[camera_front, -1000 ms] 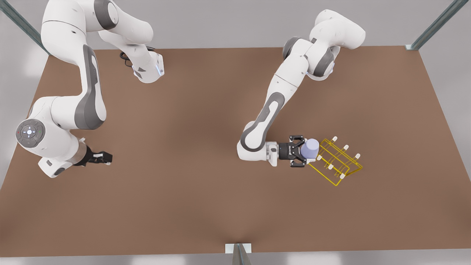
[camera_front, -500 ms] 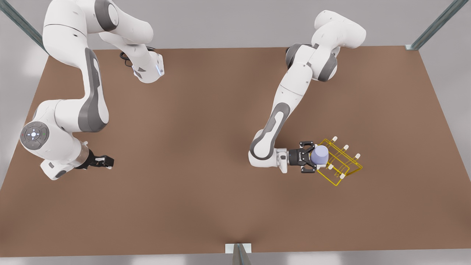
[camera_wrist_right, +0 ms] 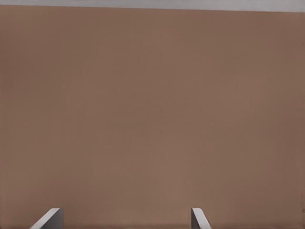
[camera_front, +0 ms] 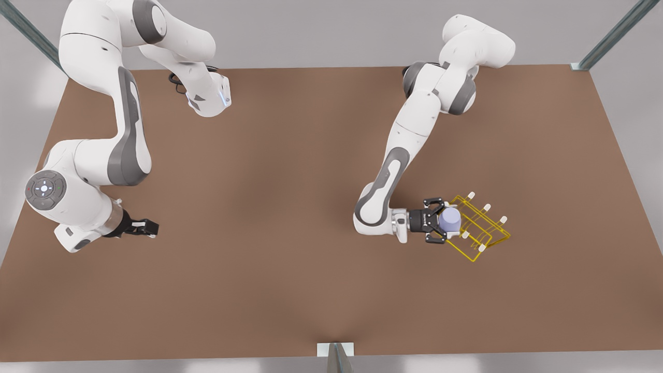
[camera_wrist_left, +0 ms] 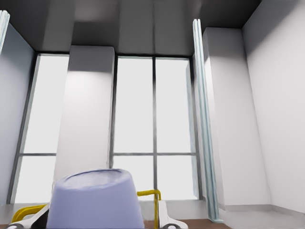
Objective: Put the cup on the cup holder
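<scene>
Cup [camera_front: 449, 219] released between open jaws of left pincer [camera_front: 442, 226], right-centre of front view, over holder [camera_front: 479, 228] edge: set on a peg, next draw left pincer back; right pincer [camera_front: 146, 227] open, waiting lower left.

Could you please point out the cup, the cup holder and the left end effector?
cup [camera_front: 449, 219]: front view, upturned base.
cup holder [camera_front: 486, 231]: front view, yellow wire frame.
left end effector [camera_front: 444, 224]: front view, between its fingertips.

The cup [camera_front: 450, 220] has sunk slightly lower over the cup holder [camera_front: 479, 228].
</scene>
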You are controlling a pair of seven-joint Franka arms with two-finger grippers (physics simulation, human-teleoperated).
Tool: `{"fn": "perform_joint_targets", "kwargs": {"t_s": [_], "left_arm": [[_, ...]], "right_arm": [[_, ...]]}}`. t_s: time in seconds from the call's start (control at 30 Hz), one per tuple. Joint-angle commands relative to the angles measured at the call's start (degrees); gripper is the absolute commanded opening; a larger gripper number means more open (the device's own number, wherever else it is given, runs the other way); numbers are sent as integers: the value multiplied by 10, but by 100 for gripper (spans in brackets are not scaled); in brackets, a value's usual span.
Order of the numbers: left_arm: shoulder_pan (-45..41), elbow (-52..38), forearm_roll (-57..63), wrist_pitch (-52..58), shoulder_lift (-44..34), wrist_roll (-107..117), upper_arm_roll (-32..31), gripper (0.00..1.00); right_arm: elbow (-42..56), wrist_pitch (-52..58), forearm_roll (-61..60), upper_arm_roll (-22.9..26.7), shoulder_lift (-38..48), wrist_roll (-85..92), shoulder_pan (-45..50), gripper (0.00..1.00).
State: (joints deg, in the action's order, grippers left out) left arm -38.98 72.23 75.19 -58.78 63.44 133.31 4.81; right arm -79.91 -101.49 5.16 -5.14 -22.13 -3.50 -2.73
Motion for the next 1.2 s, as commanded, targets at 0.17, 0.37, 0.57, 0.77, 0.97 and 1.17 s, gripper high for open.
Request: {"fn": "perform_joint_targets", "kwargs": {"t_s": [0.17,0.37,0.57,0.77,0.97,1.17], "left_arm": [[-33,0,-40,17,-7,21,-5,100],[-129,-116,-419,-74,-188,-8,-117,100],[51,-127,-567,-156,-280,-456,-111,100],[332,-82,-636,-147,-379,-1169,-198,100],[362,-39,-753,-266,-411,-1223,-131,100],[319,-74,-745,-261,-398,-1140,-133,100]], "right_arm": [[0,3,0,0,1,-9,-1,100],[0,3,0,0,0,-8,-1,100],[-1,4,0,0,0,-8,-5,100],[-1,4,0,0,-1,-5,-6,100],[-1,5,0,0,0,-6,-6,100],[-1,4,0,0,-2,-7,-5,100]]}}
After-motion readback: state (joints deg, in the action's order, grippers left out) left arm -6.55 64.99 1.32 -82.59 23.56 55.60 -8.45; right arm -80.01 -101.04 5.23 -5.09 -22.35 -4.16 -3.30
